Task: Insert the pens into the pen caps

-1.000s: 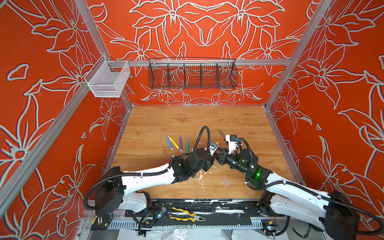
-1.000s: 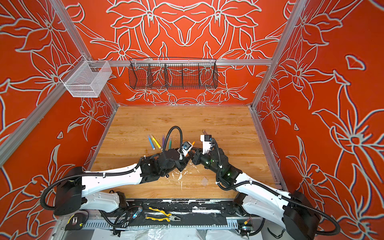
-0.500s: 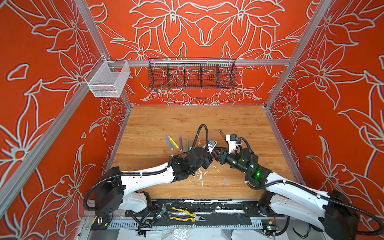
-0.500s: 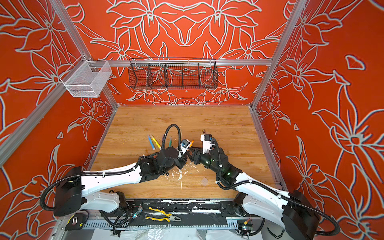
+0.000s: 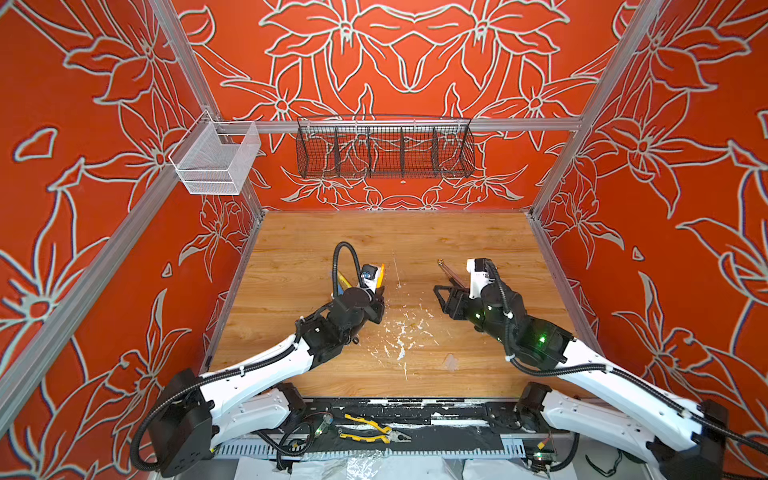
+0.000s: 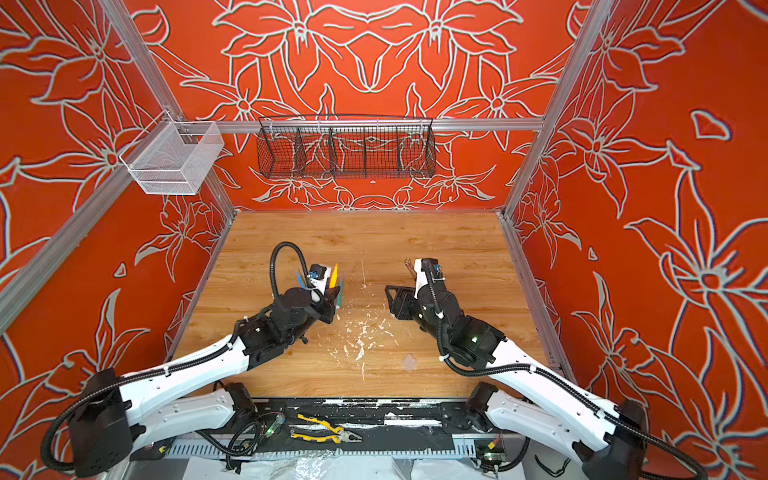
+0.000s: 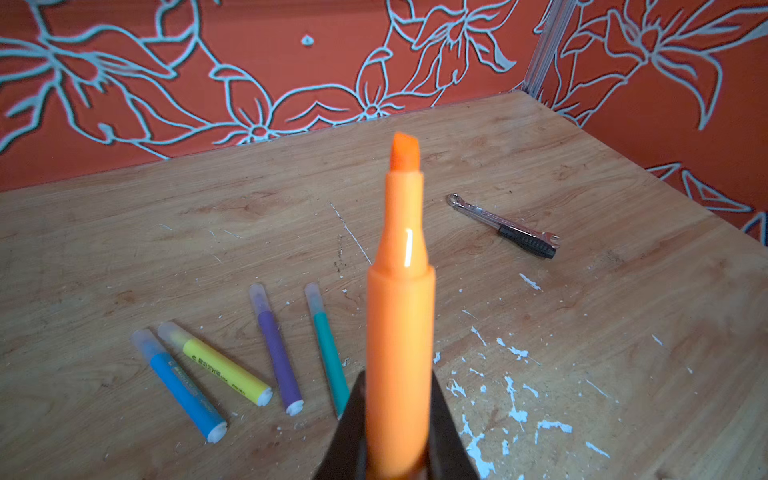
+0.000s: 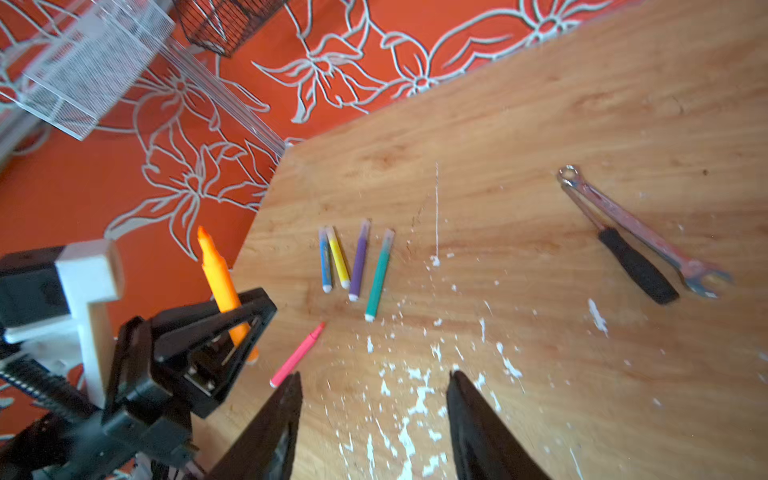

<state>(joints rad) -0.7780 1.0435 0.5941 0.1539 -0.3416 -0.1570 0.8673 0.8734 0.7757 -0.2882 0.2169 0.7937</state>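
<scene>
Pens (image 8: 358, 262) with caps on are laid in a row left of the middle of the table (image 8: 540, 104), the orange pen (image 7: 401, 316) is clamped tip up in the left gripper (image 7: 398, 390) beside them, and the right gripper (image 8: 376, 376) is seen spread and empty over free wood.

On your wooden tabletop (image 8: 540, 104) four pens lie in a row: the blue pen (image 8: 325, 262) just beside the yellow pen (image 8: 338, 259), then the purple pen (image 8: 358, 264) and the green pen (image 8: 378, 278), all wearing clear caps (image 7: 259, 297). Near them lies the pink pen (image 8: 297, 355), its tip bare. You'll see white flecks (image 8: 415, 399) scattered mid-table and a dark-handled metal tool (image 8: 638, 270) well apart from the pens.
</scene>
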